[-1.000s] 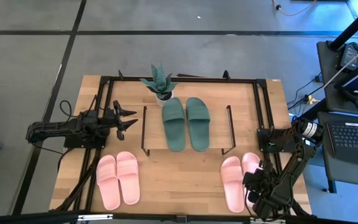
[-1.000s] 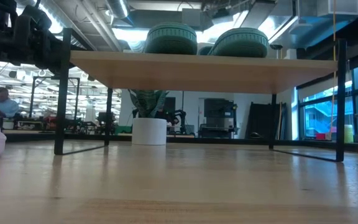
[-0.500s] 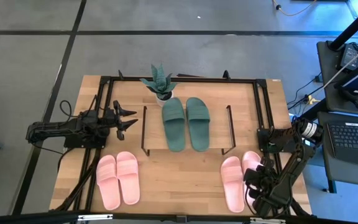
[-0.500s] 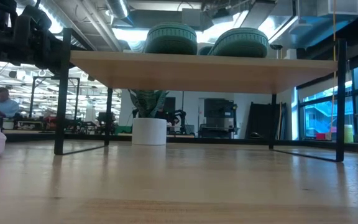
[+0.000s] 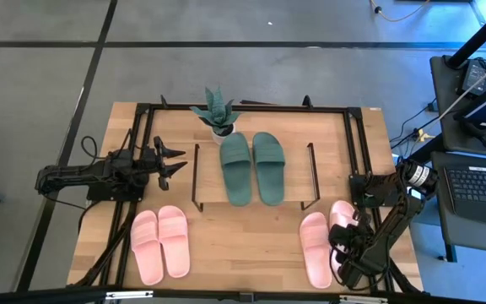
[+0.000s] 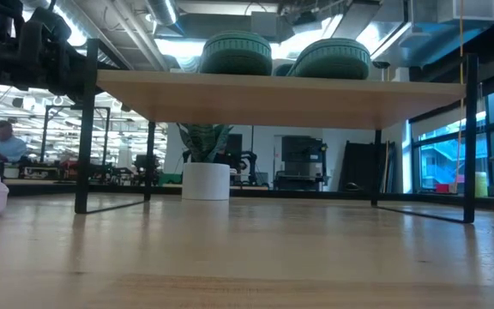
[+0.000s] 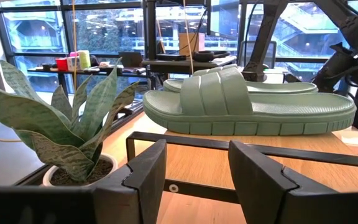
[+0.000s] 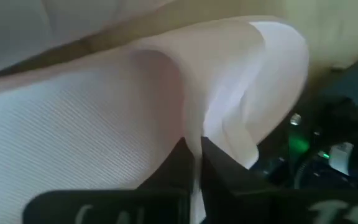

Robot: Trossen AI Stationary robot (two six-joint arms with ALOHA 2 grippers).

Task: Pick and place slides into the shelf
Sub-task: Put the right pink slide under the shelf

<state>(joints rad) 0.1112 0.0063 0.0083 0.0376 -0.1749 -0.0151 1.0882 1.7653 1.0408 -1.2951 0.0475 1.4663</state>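
A dark green pair of slides [image 5: 252, 167] lies on the top board of the shelf [image 5: 294, 181] at the table's middle. One light pink pair [image 5: 160, 244] lies on the table at the near left. The other pink pair [image 5: 317, 247] lies at the near right. My right gripper [image 5: 345, 247] is over that pair's right slide [image 5: 341, 216] and shut on it. My left gripper [image 5: 179, 162] hovers open at the shelf's left side, and its wrist view [image 7: 194, 177] looks at the green slides [image 7: 247, 102]. My right gripper pinches a thin pink wall of the right slide [image 8: 194, 127] between its two fingers, apparently an edge of the strap. The fingers [image 8: 180, 163] come from above. In the high view the arm hides the place of contact, so I cannot tell whether the slide is lifted.
A potted plant [image 5: 216, 111] stands at the shelf's far left corner. A black metal frame [image 5: 243, 107] runs around the table top. A laptop [image 5: 479, 190] sits on a stand beyond the table's right edge. Bare wood lies between the two pink pairs.
My right gripper has shifted a little toward the table's far edge, along the right slide of the near-right pink pair. The left arm and the other slides have kept still.
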